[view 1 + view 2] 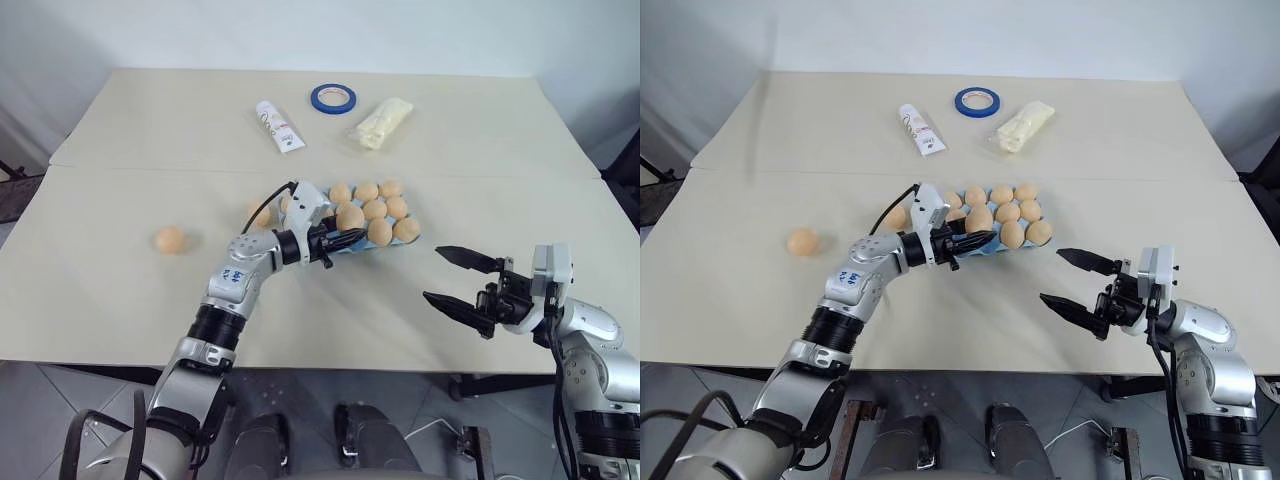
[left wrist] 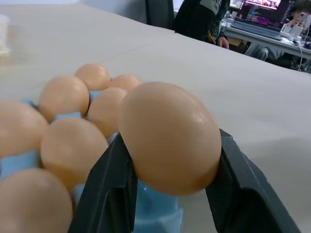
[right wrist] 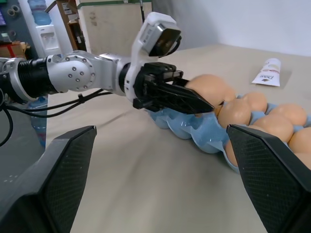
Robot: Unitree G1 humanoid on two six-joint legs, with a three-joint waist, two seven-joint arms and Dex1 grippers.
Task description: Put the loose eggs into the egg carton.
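The light blue egg carton (image 3: pixel 203 135) lies at the table's middle with several tan eggs (image 1: pixel 378 210) in its cups. My left gripper (image 1: pixel 351 233) is shut on an egg (image 2: pixel 170 136), held level just above the carton's near edge. One loose egg (image 1: pixel 170 239) rests on the table far to the left. Another loose egg (image 1: pixel 260 214) sits just left of the carton, partly hidden behind my left wrist. To the right of the carton, my right gripper (image 1: pixel 432 273) hovers above the table, open and with nothing in it.
A blue tape ring (image 1: pixel 332 97), a white tube (image 1: pixel 279 126) and a clear bag of pale stuff (image 1: pixel 384 122) lie on the far half of the table. A seam (image 1: pixel 130 169) crosses the tabletop. A person at a desk (image 2: pixel 272 19) sits beyond the table.
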